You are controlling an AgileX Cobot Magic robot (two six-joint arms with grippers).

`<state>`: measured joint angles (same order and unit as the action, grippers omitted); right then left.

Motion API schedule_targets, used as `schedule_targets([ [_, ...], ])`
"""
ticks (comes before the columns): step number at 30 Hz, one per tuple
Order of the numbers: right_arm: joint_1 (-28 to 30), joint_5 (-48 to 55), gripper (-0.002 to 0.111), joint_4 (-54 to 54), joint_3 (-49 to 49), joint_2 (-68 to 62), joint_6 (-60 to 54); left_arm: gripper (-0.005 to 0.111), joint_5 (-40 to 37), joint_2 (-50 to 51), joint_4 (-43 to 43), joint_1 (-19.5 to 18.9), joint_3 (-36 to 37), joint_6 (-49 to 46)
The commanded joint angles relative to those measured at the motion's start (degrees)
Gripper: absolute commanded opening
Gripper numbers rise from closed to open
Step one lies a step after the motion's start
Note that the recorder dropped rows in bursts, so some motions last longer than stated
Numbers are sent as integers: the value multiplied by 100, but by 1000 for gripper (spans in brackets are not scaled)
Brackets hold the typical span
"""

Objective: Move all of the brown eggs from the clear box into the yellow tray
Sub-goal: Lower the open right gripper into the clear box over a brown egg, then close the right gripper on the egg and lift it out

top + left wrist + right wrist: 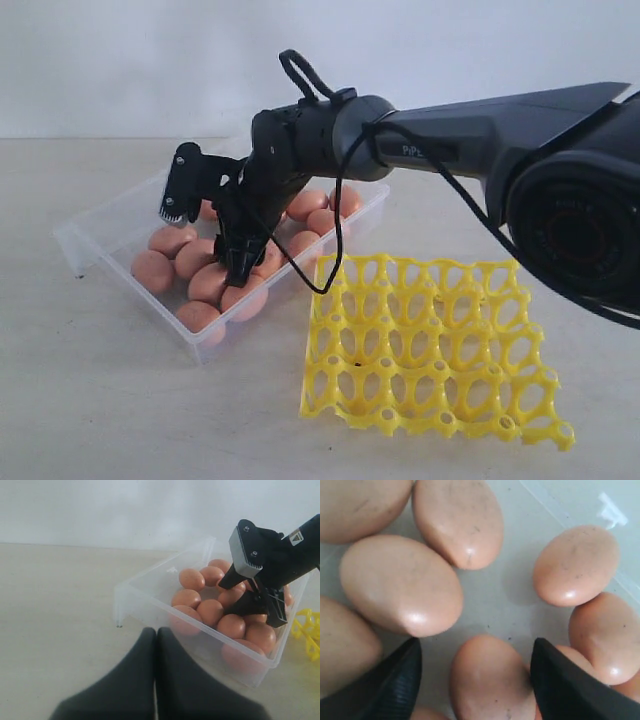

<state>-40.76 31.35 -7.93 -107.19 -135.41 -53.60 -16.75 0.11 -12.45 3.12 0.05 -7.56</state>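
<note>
Several brown eggs [190, 258] lie in the clear box [78, 243] at the left. My right gripper [207, 245] reaches down into the box. In the right wrist view my right gripper [476, 647] is open, with one egg [492, 680] between its black fingers [395, 680] and a gap on the left side of it. More eggs [400, 582] lie around it. The yellow tray [440, 370] rests to the right of the box, and I see no egg in it. My left gripper [156, 632] is shut on nothing, well away from the box.
A pale tabletop runs under everything, with a white wall behind it. The right arm [480, 135] and its black cable [335, 240] stretch over the box and the tray's far corner. A corner of the tray [310, 630] shows beyond the box in the left wrist view.
</note>
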Motion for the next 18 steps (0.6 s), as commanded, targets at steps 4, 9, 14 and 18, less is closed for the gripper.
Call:
schedule_targets([
  [4, 22, -333, 59, 826, -29, -224, 1305, -4, 47, -11, -22, -18, -5, -2],
  [9, 22, -717, 17, 869, -29, -236, 1617, -4, 47, -11, -22, -18, -5, -2],
  [14, 22, -965, 0, 847, -29, -129, 1985, -4, 47, -11, -22, -18, -5, -2],
  [18, 22, -889, 0, 672, -29, 164, 2900, -4, 47, -11, -22, -18, -5, -2],
])
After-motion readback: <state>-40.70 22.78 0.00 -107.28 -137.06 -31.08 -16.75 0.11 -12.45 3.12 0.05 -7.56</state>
